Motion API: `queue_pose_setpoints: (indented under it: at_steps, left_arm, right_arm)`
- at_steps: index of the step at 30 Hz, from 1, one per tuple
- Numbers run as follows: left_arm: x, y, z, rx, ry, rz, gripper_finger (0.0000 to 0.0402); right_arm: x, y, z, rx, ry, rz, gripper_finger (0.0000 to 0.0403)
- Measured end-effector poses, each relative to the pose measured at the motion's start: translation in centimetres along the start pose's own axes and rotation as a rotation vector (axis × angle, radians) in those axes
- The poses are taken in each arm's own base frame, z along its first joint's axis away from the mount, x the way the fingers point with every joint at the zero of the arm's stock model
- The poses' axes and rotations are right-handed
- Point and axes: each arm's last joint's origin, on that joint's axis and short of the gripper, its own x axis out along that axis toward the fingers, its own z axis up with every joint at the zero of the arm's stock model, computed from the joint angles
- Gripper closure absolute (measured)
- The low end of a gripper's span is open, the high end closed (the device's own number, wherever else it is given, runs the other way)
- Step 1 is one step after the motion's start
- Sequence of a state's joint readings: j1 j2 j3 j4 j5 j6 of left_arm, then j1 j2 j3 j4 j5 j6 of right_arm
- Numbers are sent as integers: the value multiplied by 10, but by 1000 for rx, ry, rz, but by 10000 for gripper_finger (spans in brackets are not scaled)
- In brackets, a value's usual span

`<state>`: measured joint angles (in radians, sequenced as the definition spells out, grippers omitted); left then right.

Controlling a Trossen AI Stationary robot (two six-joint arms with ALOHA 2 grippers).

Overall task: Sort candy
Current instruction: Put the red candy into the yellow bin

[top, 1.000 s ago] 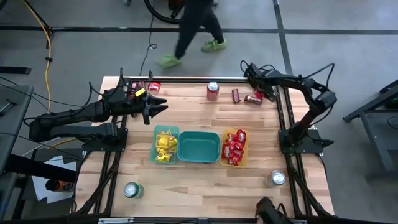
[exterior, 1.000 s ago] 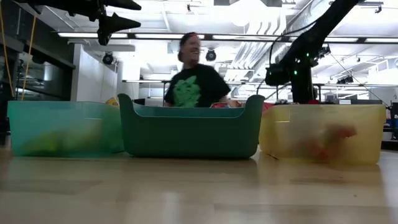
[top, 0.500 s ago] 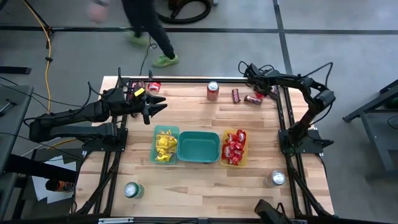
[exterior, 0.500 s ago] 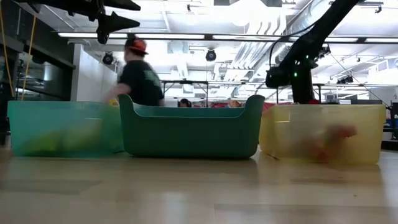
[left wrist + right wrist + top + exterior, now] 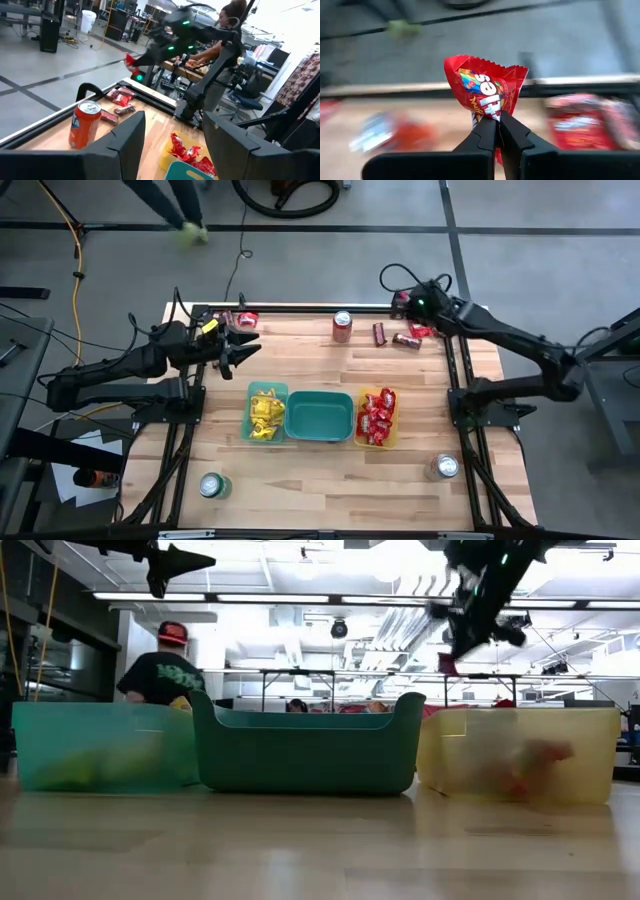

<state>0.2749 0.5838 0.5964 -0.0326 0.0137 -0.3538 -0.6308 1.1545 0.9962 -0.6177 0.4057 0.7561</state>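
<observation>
My right gripper [image 5: 492, 131] is shut on a red candy packet [image 5: 485, 87], high over the table's far right corner [image 5: 400, 300]; the low view shows the packet [image 5: 447, 662] in the air. More red packets [image 5: 420, 331] and dark brown bars [image 5: 380, 333] lie flat on the table below. My left gripper [image 5: 243, 348] is open and empty, high over the far left, near red packets [image 5: 245, 319]. The light teal bin [image 5: 252, 392] holds yellow packets [image 5: 265, 415]. The yellow bin [image 5: 360, 442] holds red packets [image 5: 377, 417]. My right gripper pinches the red packet by a crimped end [image 5: 481, 118] between its two fingertips. The rest of the packet stands out beyond the fingertips. It is lifted clear of the table.
A green bin [image 5: 320, 415] stands between the two other bins at mid table. An orange can [image 5: 342, 325] stands at the far middle, a green can [image 5: 211, 485] near left, a silver can [image 5: 442, 467] near right. A person [image 5: 160, 670] moves beyond the far edge.
My right gripper has risen from the candy at the far right corner, carrying the red packet up clear of the table. My left gripper has drawn back a little toward the table's left edge. The person behind the table has walked leftward.
</observation>
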Motion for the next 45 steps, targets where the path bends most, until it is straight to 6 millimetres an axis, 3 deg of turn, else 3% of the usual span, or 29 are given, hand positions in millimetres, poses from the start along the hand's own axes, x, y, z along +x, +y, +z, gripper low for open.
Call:
queue_pose_setpoints:
  at_steps: [6, 10, 15, 21, 26, 35, 39, 45]
  left_arm:
    - [0, -1, 0, 8, 9, -23, 216]
    - [0, -1, 0, 9, 6, -30, 216]
    - [0, -2, 2, 9, -14, -49, 216]
    - [0, -5, 2, 19, 6, -121, 216]
    - [2, -4, 1, 19, 17, -127, 216]
    - [8, -3, -2, 17, 44, -117, 216]
    - [11, -3, -4, 15, 56, -113, 216]
    - [15, -2, -6, 13, 74, -106, 216]
  right_arm:
    - [-45, 30, -9, -105, -25, 389, 401]
    - [-62, 51, -18, -212, -49, 611, 401]
    - [-80, 76, -34, -495, -68, 938, 402]
    - [-102, 93, -48, -575, -84, 1190, 402]
    - [-111, 98, -62, -678, -101, 1235, 402]
    - [-114, 93, -63, -723, -88, 1242, 402]
    - [-112, 80, -72, -735, 126, 1215, 402]
    - [-100, 61, -107, -761, 512, 1027, 402]
